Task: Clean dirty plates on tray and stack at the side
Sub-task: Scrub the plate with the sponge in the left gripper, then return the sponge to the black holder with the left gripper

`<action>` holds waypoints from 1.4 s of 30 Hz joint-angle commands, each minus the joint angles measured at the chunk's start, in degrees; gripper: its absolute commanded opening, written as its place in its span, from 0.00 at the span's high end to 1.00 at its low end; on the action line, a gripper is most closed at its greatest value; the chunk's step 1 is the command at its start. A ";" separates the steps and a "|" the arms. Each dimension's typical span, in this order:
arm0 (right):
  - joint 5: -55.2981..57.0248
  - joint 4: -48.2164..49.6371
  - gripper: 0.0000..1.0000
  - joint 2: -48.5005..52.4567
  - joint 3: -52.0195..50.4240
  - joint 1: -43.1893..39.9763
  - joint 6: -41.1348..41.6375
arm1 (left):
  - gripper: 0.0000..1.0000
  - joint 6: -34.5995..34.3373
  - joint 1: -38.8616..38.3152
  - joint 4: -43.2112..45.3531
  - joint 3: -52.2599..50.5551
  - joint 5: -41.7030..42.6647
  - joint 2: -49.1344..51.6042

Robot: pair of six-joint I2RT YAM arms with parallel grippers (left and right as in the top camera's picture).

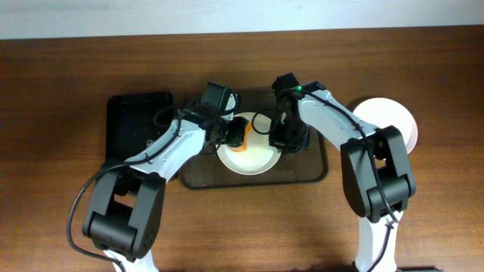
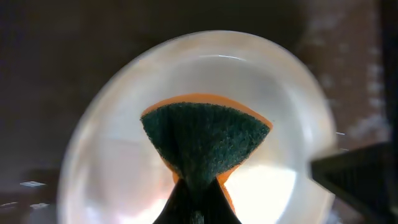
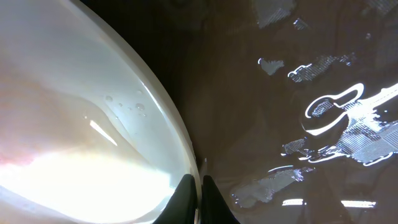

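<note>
A white plate (image 1: 253, 159) lies on the brown tray (image 1: 314, 170) at the table's middle. My left gripper (image 1: 231, 136) is shut on an orange sponge with a green scouring face (image 2: 205, 140) and holds it above the plate (image 2: 124, 162). My right gripper (image 1: 283, 140) is shut on the plate's right rim (image 3: 183, 155), one finger inside and one outside. A second white plate (image 1: 389, 121) sits on the table to the right of the tray.
A black tray (image 1: 136, 125) lies to the left of the brown tray. The brown tray's surface (image 3: 298, 93) shows wet patches beside the plate. Bare wooden table (image 1: 242, 227) runs along the front.
</note>
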 commanded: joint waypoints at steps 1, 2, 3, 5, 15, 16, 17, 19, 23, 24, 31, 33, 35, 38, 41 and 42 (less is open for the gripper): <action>1.60 -0.61 0.96 0.74 -0.31 0.46 -0.74 | 1.00 5.35 0.96 -0.11 -0.20 -9.70 -7.04; 1.60 -0.61 0.96 0.74 -0.31 0.46 -0.74 | 1.00 6.43 1.18 -0.24 -0.20 -11.50 -8.46; 1.60 -0.61 0.96 0.74 -0.31 0.44 -0.74 | 1.00 7.17 1.46 -0.52 -0.20 -13.55 -9.77; 1.62 -0.61 0.96 0.74 -0.31 0.42 -0.74 | 1.00 8.22 2.12 -1.68 -0.20 -18.18 -12.66; 1.64 -0.59 0.96 0.74 -0.31 0.42 -0.74 | 1.00 13.00 10.84 -13.53 -0.33 -28.04 -17.97; 1.62 -0.59 0.96 0.74 -0.31 0.42 -0.74 | 1.00 13.00 12.85 -14.84 -0.44 -28.04 -17.97; 1.62 -0.59 0.96 0.74 -0.31 0.42 -0.74 | 1.00 13.00 13.90 -15.43 -0.46 -28.04 -17.97; 1.62 -0.59 0.96 0.74 -0.31 0.42 -0.74 | 1.00 13.00 16.98 -16.90 -0.50 -27.91 -17.73; 1.62 -0.63 0.96 0.74 -0.31 0.42 -0.74 | 1.00 13.03 21.31 -18.75 -0.50 -27.80 -15.63; 1.60 -0.61 0.96 0.74 -0.31 0.42 -0.74 | 1.00 13.03 22.08 -18.95 -0.50 -27.80 -14.69; 1.57 -0.61 0.96 0.74 -0.31 0.42 -0.74 | 1.00 13.46 23.10 -17.33 -0.50 -24.74 -6.21; 1.60 -0.61 0.96 0.74 -0.31 0.42 -0.72 | 1.00 13.84 23.10 -16.04 -0.50 -24.17 -3.85; 1.60 -0.61 0.96 0.74 -0.31 0.42 -0.74 | 1.00 16.74 23.10 -14.75 -0.50 -20.65 -2.51; 1.60 -0.59 0.96 0.74 -0.31 0.42 -0.72 | 1.00 18.56 23.10 -12.57 -0.50 -19.52 -1.38; 1.60 -0.61 0.96 0.74 -0.31 0.42 -0.74 | 0.99 18.56 23.21 -11.56 -0.48 -20.13 -1.31; 1.60 -0.61 0.96 0.74 -0.31 0.42 -0.74 | 0.80 18.56 23.21 -11.67 -0.48 -20.13 -1.31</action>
